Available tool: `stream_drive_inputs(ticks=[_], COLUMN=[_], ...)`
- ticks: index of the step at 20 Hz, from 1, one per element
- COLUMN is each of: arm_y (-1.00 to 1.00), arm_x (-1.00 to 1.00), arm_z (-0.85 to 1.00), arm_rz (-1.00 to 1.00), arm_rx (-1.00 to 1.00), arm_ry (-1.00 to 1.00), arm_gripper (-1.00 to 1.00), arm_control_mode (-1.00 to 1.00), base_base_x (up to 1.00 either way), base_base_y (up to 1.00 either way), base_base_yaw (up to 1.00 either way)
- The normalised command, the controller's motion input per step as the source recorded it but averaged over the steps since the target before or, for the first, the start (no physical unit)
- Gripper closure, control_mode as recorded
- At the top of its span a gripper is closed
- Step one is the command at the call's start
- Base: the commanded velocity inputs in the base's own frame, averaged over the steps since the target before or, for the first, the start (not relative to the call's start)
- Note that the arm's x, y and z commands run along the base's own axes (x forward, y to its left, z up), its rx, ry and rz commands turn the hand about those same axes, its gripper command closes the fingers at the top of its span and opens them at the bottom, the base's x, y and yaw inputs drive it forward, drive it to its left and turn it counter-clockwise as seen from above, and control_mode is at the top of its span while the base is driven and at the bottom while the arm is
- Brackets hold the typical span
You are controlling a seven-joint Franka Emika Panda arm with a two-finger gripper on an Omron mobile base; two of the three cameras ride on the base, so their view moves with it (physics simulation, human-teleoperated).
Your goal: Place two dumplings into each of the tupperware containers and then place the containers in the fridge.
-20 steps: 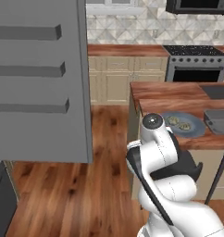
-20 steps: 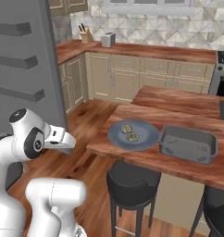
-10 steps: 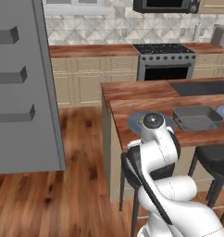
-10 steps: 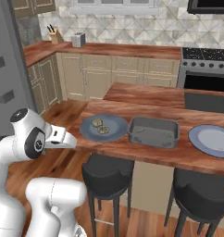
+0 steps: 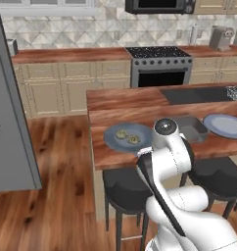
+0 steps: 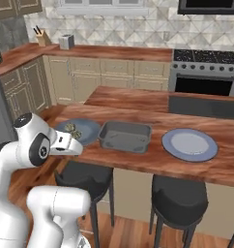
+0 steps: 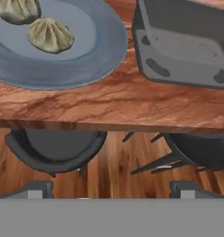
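Observation:
Two dumplings point(image 7: 50, 34) point(image 7: 17, 10) lie side by side on a round blue-grey plate point(image 7: 90, 51) near the island counter's front edge. They also show as small lumps, the dumplings point(image 5: 127, 137) in the left base view and the dumplings point(image 6: 73, 130) in the right base view. My gripper point(image 7: 111, 190) is open and empty, held level with the counter's front edge, short of the plate and over the stools. The fridge point(image 5: 10, 127) stands as a tall grey slab at the far left. One tupperware container is in view, right of the plate.
A deep dark grey tupperware container sits right of the dumpling plate point(image 6: 87, 130), then an empty blue-grey plate point(image 6: 189, 144). Two black stools point(image 7: 56, 148) point(image 7: 197, 152) stand under the counter's front edge. A steel oven point(image 5: 159, 68) is at the back wall.
The whole view has swung away from the fridge toward the island, so the camera base has moved. The plate and tupperware container now sit closer and more central. The gripper stays open.

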Motion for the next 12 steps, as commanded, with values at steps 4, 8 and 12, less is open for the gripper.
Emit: stream_drive_inputs(ticks=[4, 8, 12], arm_y=[0.0, 0.0, 0.0], arm_x=[0.0, 0.0, 0.0], arm_z=[0.0, 0.0, 0.0], arm_rz=[0.0, 0.0, 0.0], arm_rx=[0.0, 0.0, 0.0], arm_ry=[0.0, 0.0, 0.0], arm_gripper=[-1.0, -1.0, -1.0], arm_control_mode=[1.0, 1.0, 1.0], base_base_x=[0.28, -0.02, 0.29], base_base_y=[-0.53, -0.8, -0.48], base_base_yaw=[0.22, 0.33, 0.32])
